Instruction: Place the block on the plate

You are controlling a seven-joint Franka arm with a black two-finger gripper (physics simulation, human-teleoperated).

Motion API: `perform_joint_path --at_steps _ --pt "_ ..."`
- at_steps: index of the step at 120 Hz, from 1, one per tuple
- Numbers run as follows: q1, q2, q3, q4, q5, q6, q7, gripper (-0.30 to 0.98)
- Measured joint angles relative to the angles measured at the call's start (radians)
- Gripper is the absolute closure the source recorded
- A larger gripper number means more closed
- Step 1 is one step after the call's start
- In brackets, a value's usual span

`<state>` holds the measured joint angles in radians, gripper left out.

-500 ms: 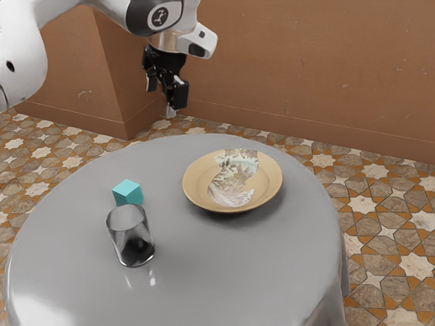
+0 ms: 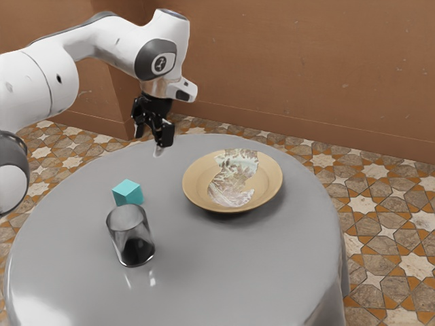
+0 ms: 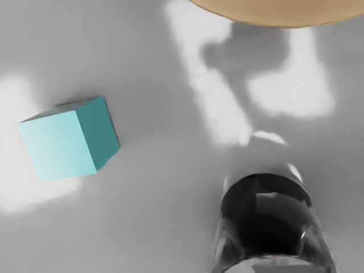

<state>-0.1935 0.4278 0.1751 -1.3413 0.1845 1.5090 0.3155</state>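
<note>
Teal block: a plain, flat-sided cube [image 2: 128, 193], matt-looking, its faces lighter and darker; it sits on the table, off the plate, toward the exterior view's left and on the glass's far side, with grey surface between the two.
Grey table: round and smooth, its covering [image 2: 204, 272] glossy enough to carry pale reflections, with folds at the near right of the exterior view.
Tan plate: round and shallow with a broad rim [image 2: 195, 194], right of the block; a whitish, brown-veined patch [image 2: 234, 180] curves across its inside.
Clear glass: a smooth, upright tumbler [image 2: 129, 234], near and left in the exterior view; its lower part is black, and I cannot tell whether that is contents or a thick base.
Black claw: mine [image 2: 151, 140], raised at the table's far side, fingers spread wide apart.
White arm: rounded casings [image 2: 102, 42], cut off at the exterior view's left.
Floor and wall: star-patterned tiles [image 2: 367, 204] below a brown wall [image 2: 306, 61].
Cut off: my wrist view trims the plate to a curved edge and loses part of the glass.
</note>
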Motion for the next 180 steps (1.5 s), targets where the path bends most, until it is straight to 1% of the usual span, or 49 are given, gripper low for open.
perform_joint_path --at_steps 10,26,45,75,94,127,148,154,165,180 --pt "0.053 0.005 -0.023 -0.06 -0.015 0.026 0.005 0.0" --pt "0.099 0.0 -0.023 -0.136 -0.038 0.075 0.012 0.0" --pt "0.131 0.081 0.025 -0.124 -0.132 0.169 0.016 0.0" --pt "0.168 0.154 0.088 -0.111 -0.222 0.288 0.019 0.0" --pt "0.184 0.198 0.098 -0.112 -0.274 0.331 0.02 0.0" --pt "0.197 0.258 0.125 -0.112 -0.321 0.379 0.023 0.0" --pt "0.199 0.277 0.125 -0.112 -0.334 0.402 0.025 0.0" --pt "0.201 0.278 0.125 -0.112 -0.336 0.406 0.027 0.03" --pt "0.204 0.279 0.125 -0.112 -0.339 0.411 0.03 0.12" --pt "0.205 0.282 0.126 -0.114 -0.347 0.416 0.033 0.2"
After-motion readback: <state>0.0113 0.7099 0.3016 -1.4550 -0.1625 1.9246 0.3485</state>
